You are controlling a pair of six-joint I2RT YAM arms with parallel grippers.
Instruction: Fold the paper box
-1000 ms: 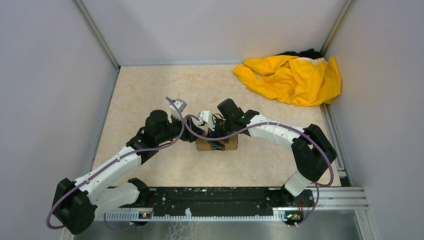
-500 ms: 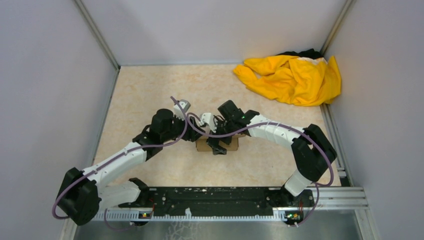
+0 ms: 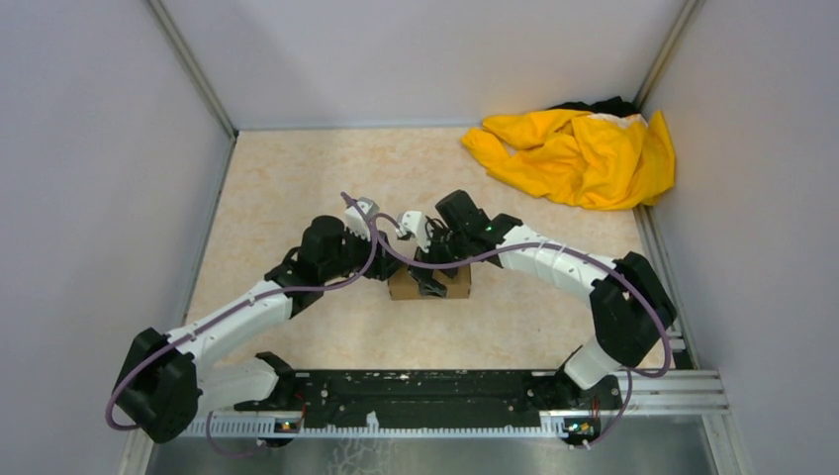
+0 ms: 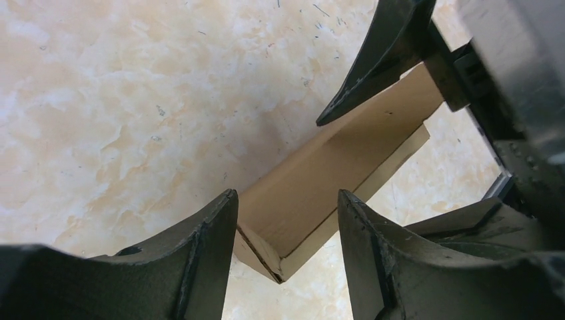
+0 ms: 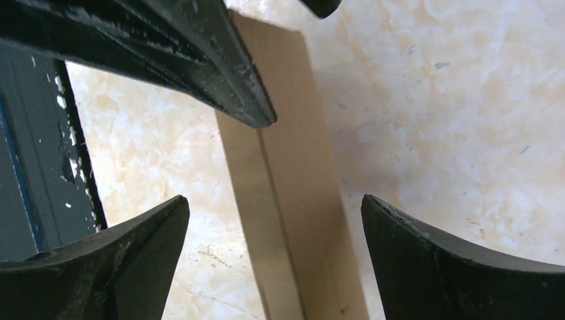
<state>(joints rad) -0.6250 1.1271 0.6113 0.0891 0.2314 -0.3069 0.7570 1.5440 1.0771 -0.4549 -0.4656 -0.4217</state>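
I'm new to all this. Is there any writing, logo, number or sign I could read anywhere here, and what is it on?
None: no text can be read in any view.
The paper box is plain brown, with no print on the faces that show.
The yellow cloth shows no label.
The black rail at the near edge carries only white specks, not letters.

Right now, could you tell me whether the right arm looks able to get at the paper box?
Probably yes: the right end effector is open over the paper box, with bare table showing on either side. The left end effector crowds one end, though.
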